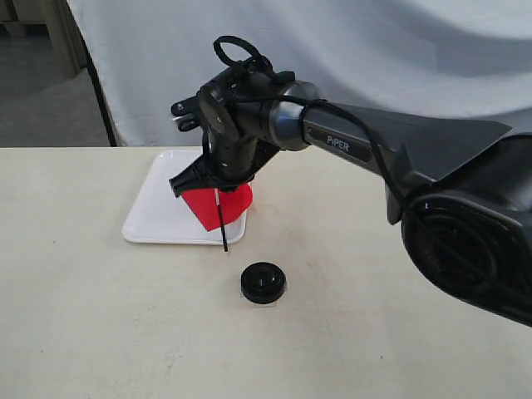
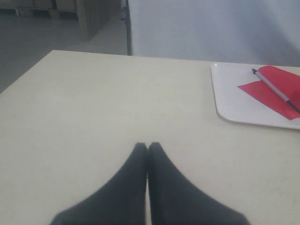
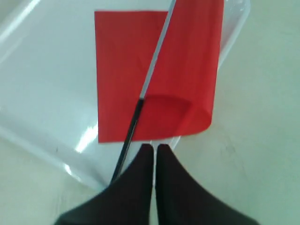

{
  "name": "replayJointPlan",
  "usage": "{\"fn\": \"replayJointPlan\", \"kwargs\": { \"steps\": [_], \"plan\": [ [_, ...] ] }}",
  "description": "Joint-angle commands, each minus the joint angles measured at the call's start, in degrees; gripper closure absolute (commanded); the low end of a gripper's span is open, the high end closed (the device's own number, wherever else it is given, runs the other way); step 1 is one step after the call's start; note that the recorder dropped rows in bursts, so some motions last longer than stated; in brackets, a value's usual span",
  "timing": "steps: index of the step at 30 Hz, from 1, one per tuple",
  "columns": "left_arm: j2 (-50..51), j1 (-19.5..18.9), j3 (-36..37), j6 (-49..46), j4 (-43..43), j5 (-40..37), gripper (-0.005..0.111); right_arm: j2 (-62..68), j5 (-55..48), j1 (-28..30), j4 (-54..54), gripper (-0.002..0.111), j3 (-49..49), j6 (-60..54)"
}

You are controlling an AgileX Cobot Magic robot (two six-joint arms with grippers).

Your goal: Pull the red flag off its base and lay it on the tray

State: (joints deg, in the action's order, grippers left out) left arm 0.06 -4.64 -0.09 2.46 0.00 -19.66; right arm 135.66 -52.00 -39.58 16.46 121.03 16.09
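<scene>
Exterior view: white tray [image 1: 162, 212] on cream table [image 1: 100, 332], white cloth backdrop [image 1: 374, 58] behind.

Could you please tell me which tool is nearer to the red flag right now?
Right. The right tool hangs just above the red flag lying on the tray; the left tool is well away over the table, short of the tray.

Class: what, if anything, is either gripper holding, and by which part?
Nothing, it seems. The red flag lies on the tray; its stick runs beside the shut right gripper, not between its jaws. The left gripper is shut, empty.
</scene>
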Motion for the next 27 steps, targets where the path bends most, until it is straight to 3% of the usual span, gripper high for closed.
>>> {"fn": "replayJointPlan", "kwargs": {
  "steps": [1,9,18,27],
  "plan": [
    [-0.06,-0.13,0.09,-0.08,0.0,-0.01,0.107,-1.13,-9.52,0.15,-4.92,0.106,-0.26,-10.38],
    [-0.06,-0.13,0.09,-0.08,0.0,-0.01,0.107,-13.28,-1.25,5.1,-11.48,0.109,-19.6,-12.66],
    [-0.06,-0.13,0.09,-0.08,0.0,-0.01,0.107,-38.48,14.06,22.29,-16.46,0.109,-50.5,-11.58],
    [-0.06,-0.13,0.09,-0.08,0.0,-0.01,0.107,-64.72,22.88,43.01,-16.15,0.109,-68.52,-11.05]
  ]
}}
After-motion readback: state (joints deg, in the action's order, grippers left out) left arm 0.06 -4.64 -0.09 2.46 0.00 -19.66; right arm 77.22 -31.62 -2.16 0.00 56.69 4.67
